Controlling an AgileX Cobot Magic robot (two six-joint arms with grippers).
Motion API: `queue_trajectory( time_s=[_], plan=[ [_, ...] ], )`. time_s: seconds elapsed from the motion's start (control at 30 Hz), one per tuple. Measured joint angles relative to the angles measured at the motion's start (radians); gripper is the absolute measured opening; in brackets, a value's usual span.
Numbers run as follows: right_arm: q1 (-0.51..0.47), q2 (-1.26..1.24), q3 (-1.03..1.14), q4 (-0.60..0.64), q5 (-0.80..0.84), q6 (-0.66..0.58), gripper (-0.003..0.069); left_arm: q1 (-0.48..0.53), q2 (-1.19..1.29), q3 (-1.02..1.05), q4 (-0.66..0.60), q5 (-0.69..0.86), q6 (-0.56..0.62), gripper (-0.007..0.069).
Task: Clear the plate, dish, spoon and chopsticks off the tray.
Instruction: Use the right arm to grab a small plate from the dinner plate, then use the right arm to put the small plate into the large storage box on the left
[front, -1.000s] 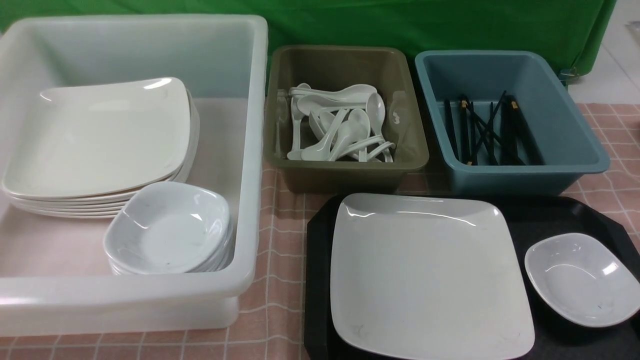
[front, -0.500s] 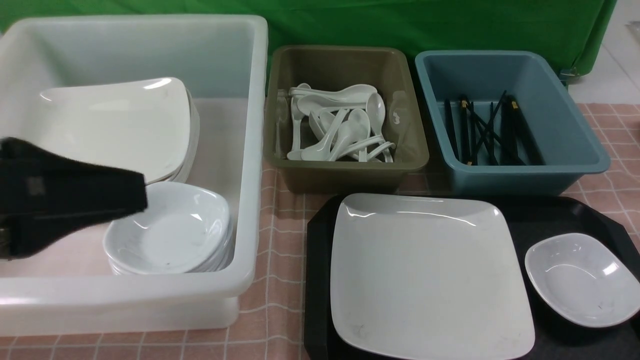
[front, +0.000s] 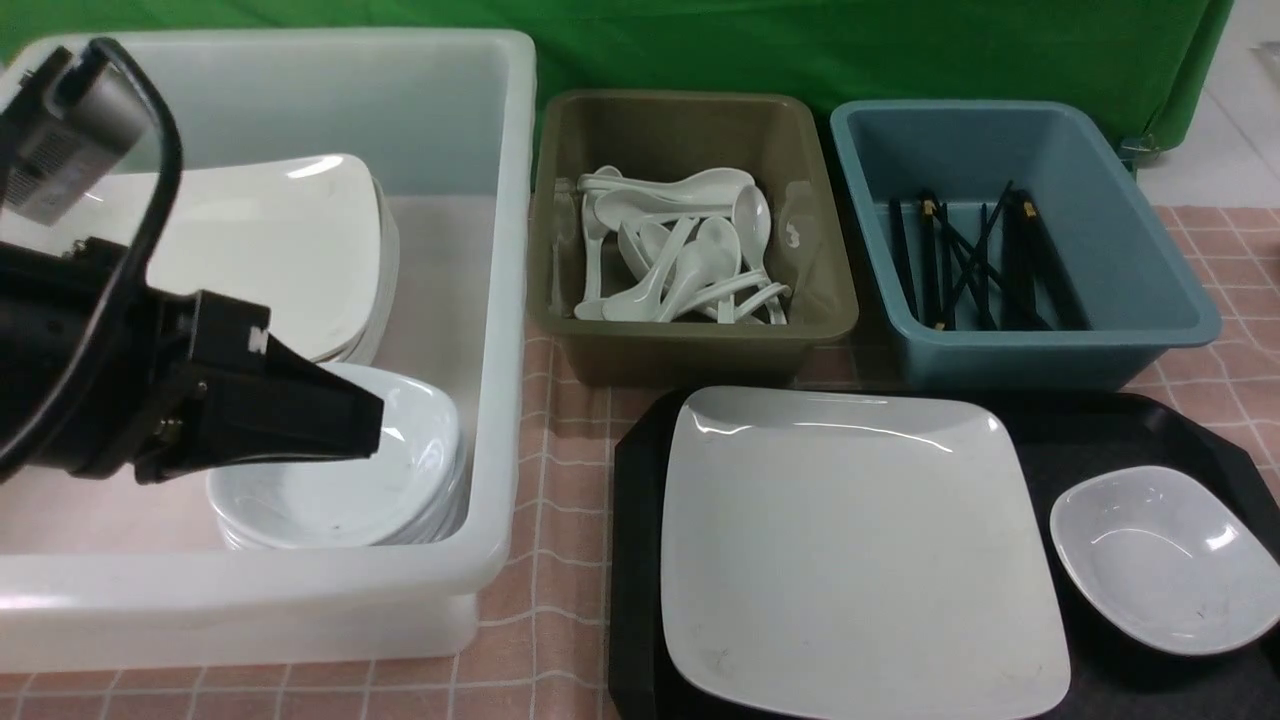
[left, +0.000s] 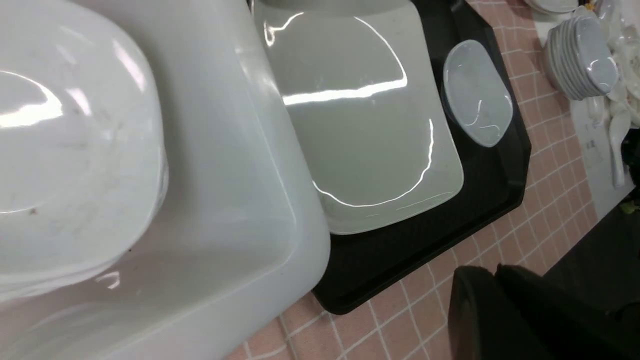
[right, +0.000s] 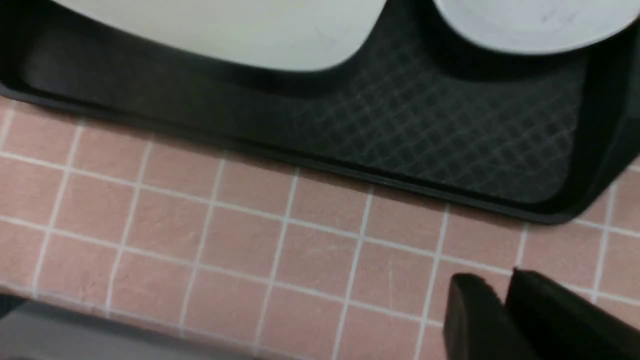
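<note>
Fingers of the left gripper (front: 368, 425) are pressed together and hold nothing. It hangs over the pile of small dishes (front: 340, 500) in the white tub (front: 250, 600) at the left, well apart from the tray (front: 635, 560). The right gripper (right: 500, 287) is high over the pink cloth (right: 250, 240) by the tray's near edge. Its fingers are close together too, with nothing in them.

On the tray, at the near right, the plate (front: 860, 550) lies flat. The dish (front: 1165, 560) sits just right of it. I see no spoon or chopsticks on the tray. Spoons (front: 680, 260) fill the olive tub (front: 690, 360), and black sticks (front: 965, 265) lie in the blue tub (front: 1010, 365). So I think about half is done, and the plate and dish are left.
</note>
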Motion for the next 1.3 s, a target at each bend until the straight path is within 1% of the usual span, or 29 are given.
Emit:
queue_trajectory(
  time_s=[0.03,0.13,0.17,0.2,0.23,0.27,0.33,0.37,0.57,0.7,0.73,0.77,0.83,0.9,0.93,1.0,1.03,1.07,1.1,1.17,1.23,1.27,1.3],
  plan=[
    [0.0,0.064,0.0,0.001,-0.038,-0.007,0.0228,0.0,0.0,0.0,0.015,-0.002,0.0,0.002],
    [0.02,0.247,-0.001,0.001,-0.175,-0.028,0.0375,0.0,0.0,0.0,0.058,-0.015,0.0,0.002],
    [0.022,0.271,-0.003,0.0,-0.184,-0.034,0.0385,0.0,0.0,0.0,0.063,-0.017,0.0,0.002],
    [0.038,0.356,-0.011,-0.005,-0.243,-0.046,0.0449,0.0,0.0,0.0,0.077,-0.03,0.0,0.002],
    [0.055,0.425,-0.021,-0.017,-0.302,-0.053,0.0497,0.0,0.0,0.0,0.086,-0.038,0.0,0.002],
    [0.057,0.448,-0.024,-0.02,-0.311,-0.055,0.0502,0.0,0.0,0.0,0.089,-0.04,0.0,0.002],
    [0.077,0.534,-0.039,-0.063,-0.385,-0.061,0.0533,0.0,0.0,0.0,0.095,-0.047,0.0,0.002],
    [0.092,0.627,-0.056,-0.119,-0.435,-0.064,0.0543,0.0,0.0,0.0,0.096,-0.056,0.0,0.002],
    [0.112,0.862,-0.103,-0.252,-0.507,-0.065,0.0549,0.0,0.0,0.0,0.097,-0.065,0.0,0.002],
    [0.112,0.955,-0.11,-0.314,-0.546,-0.066,0.0547,0.0,0.0,0.0,0.097,-0.066,0.0,0.002],
    [0.112,0.97,-0.11,-0.319,-0.556,-0.066,0.0538,0.0,0.0,0.0,0.097,-0.066,0.0,0.002],
    [0.112,0.979,-0.111,-0.325,-0.566,-0.066,0.0514,0.0,0.0,0.0,0.097,-0.066,0.0,0.002],
    [0.113,0.981,-0.111,-0.331,-0.583,-0.066,0.0435,0.0,0.0,0.0,0.097,-0.066,0.0,0.002],
    [0.113,0.981,-0.114,-0.333,-0.586,-0.066,0.0375,0.0,0.0,0.0,0.097,-0.066,0.0,0.002],
    [0.113,0.979,-0.123,-0.335,-0.579,-0.068,0.0262,0.0,0.0,0.0,0.097,-0.066,0.0,0.002],
    [0.12,0.959,-0.146,-0.34,-0.566,-0.071,0.0193,0.0,0.0,0.0,0.098,-0.063,0.0,0.002],
    [0.12,0.959,-0.149,-0.34,-0.565,-0.071,0.0188,0.0,0.0,0.0,0.098,-0.062,0.0,0.002],
    [0.12,0.932,-0.166,-0.34,-0.536,-0.071,0.0147,0.0,0.0,0.0,0.101,-0.059,0.0,0.002],
    [0.12,0.929,-0.169,-0.34,-0.532,-0.071,0.0147,0.0,0.0,0.0,0.101,-0.059,0.0,0.002],
    [0.12,0.875,-0.209,-0.336,-0.465,-0.074,0.0075,0.0,0.0,0.0,0.115,-0.058,0.0,0.002],
    [0.121,0.852,-0.227,-0.332,-0.423,-0.073,0.0075,0.0,0.0,0.0,0.119,-0.061,0.0,0.002],
    [0.129,0.811,-0.269,-0.326,-0.35,-0.071,0.0076,0.0,0.0,0.0,0.123,-0.077,0.0,0.002],
    [0.137,0.789,-0.286,-0.318,-0.321,-0.071,0.0076,0.0,0.0,0.0,0.124,-0.088,0.0,0.002]
  ],
)
